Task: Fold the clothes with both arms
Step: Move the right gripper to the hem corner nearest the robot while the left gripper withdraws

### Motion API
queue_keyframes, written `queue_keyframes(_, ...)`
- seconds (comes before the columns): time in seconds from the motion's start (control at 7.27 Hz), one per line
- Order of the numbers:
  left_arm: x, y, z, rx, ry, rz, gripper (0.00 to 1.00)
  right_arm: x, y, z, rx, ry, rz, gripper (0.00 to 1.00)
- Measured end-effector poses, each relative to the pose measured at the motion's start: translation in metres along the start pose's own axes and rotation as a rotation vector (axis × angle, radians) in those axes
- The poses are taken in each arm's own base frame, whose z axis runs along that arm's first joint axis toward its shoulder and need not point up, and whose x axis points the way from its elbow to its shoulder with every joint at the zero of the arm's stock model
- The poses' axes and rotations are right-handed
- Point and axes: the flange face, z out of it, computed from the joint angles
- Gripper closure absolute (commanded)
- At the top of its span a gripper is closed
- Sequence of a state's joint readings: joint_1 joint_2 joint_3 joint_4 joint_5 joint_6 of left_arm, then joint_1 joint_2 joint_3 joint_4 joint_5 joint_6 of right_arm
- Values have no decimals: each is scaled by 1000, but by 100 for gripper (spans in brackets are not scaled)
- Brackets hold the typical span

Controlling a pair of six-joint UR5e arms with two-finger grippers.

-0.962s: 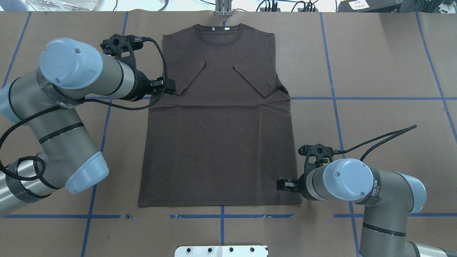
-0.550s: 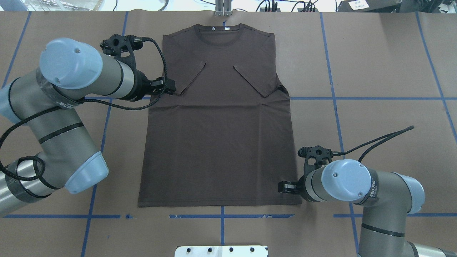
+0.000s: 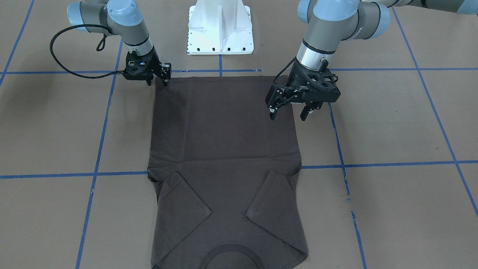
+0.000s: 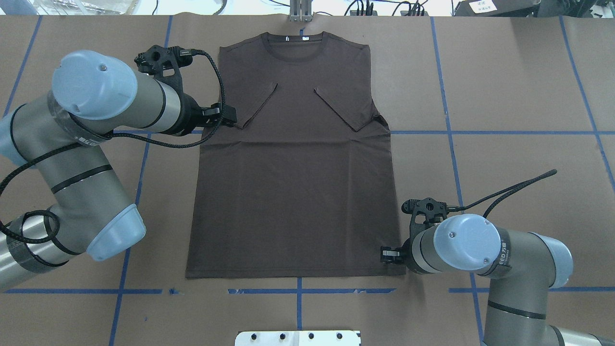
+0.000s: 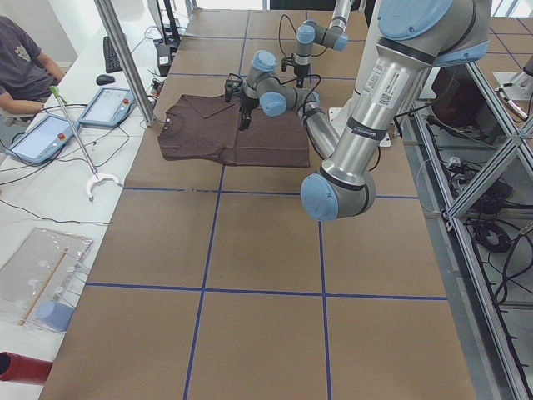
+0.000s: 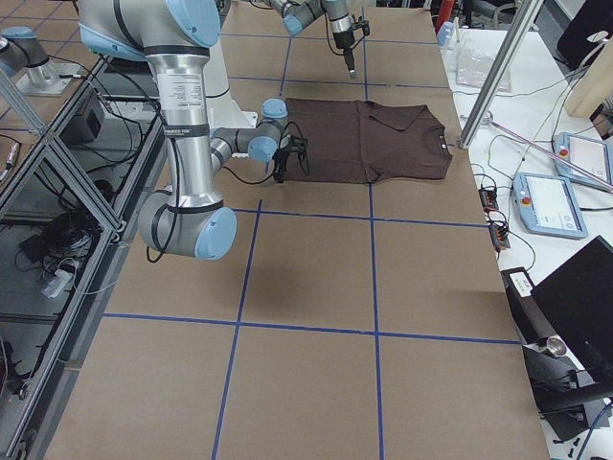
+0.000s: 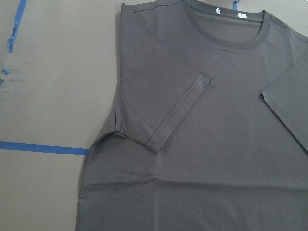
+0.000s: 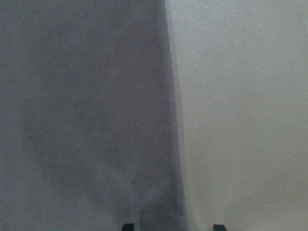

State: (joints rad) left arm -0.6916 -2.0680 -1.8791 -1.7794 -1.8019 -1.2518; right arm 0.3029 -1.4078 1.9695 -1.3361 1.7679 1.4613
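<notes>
While the brown table (image 4: 504, 96) with its blue tape lines fills most of each view, the shirt (image 4: 293, 192) lies flat on the middle of it. The front faces up, the collar is on the far side from the robot, and the hem is on the near side.

The left arm (image 4: 96, 110) reaches toward the upper part of the shirt's side. The right arm (image 4: 480, 245) reaches low to the hem corner on the other side. A white pedestal (image 3: 220, 26) stands between the two arm bases, just beyond the hem.

The left gripper (image 3: 287, 116) hangs above the cloth, near the folded sleeve on that side. Its fingers are spread wide and hold nothing. The right gripper (image 3: 163, 76) is down at the hem corner. In its wrist view the two fingertips (image 8: 127, 226) stand apart, one over the cloth and one over the bare table, with the shirt's side edge between them. This view is blurred, so I cannot tell whether they touch the cloth.

Both sleeves (image 4: 257, 103) are folded inward onto the chest, and their tips point toward each other. The ribbed collar (image 4: 297, 48) is round, and two small white tags (image 4: 287, 38) show inside it.
</notes>
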Motion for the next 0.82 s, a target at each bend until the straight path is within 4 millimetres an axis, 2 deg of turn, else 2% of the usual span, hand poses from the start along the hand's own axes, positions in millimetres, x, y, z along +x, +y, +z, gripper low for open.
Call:
queue_keyframes(0.14,0,0,0,0,0,0,0,1,1,1,-6,2,1,71)
queue_keyframes(0.27,0,0,0,0,0,0,0,1,1,1,-11,1,1,91)
queue_keyframes(0.41,-1,0,0,0,0,0,0,1,2,0,-19,0,1,100)
queue_keyframes(0.82,-1,0,0,-1,-2,0,0,-2,3,-5,-27,-13,-1,100)
